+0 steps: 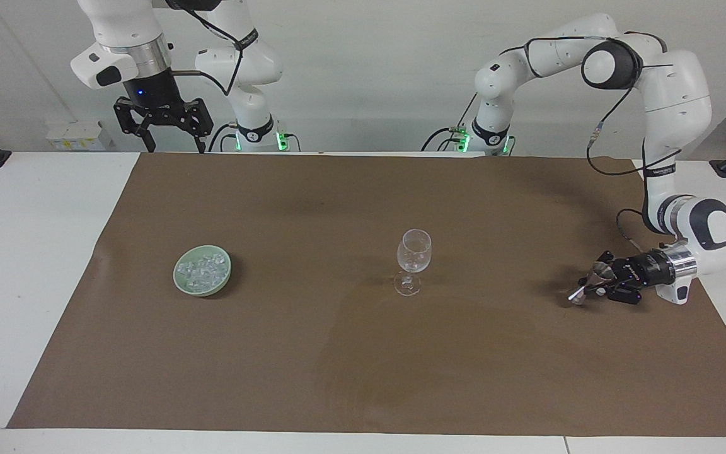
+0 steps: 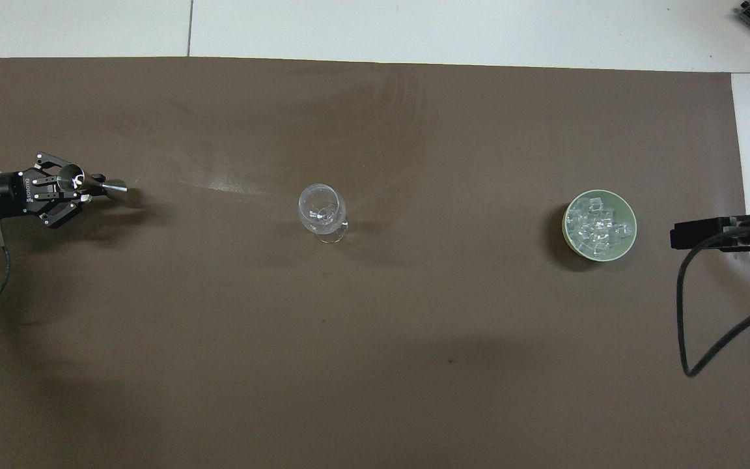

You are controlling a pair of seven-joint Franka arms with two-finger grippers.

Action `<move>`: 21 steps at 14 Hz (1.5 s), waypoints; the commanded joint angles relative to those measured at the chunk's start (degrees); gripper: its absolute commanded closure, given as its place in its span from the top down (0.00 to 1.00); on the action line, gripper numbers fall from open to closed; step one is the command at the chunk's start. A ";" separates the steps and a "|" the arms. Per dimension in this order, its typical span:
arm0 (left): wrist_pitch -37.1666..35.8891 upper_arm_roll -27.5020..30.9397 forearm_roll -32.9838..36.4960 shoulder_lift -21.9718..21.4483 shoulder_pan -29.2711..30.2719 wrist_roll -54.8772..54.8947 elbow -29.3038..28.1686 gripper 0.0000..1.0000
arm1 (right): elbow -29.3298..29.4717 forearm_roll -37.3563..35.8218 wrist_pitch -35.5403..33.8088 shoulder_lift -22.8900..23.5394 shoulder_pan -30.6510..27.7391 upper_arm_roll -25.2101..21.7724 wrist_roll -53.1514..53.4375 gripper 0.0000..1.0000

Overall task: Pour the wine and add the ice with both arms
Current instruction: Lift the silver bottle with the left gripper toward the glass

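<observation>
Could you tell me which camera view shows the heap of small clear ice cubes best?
The overhead view: it looks straight into the pale green bowl, so the ice cubes show individually. The facing view shows the heap slantwise, partly hidden by the rim.

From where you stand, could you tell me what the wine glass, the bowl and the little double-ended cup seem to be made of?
Wine glass: clear glass or clear plastic; the brown mat shows through it. Bowl: pale green, smooth and matte, perhaps ceramic or plastic; it holds the ice, small clear cubes. Double-ended cup, held in the left end effector: most likely polished metal, silver with bright highlights.
</observation>
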 commanded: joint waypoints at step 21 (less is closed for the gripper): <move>10.75 0.49 -3.89 -9.06 -12.86 -8.08 -0.63 0.00 | -1.57 -1.10 1.32 -1.28 -0.03 0.46 1.35 1.00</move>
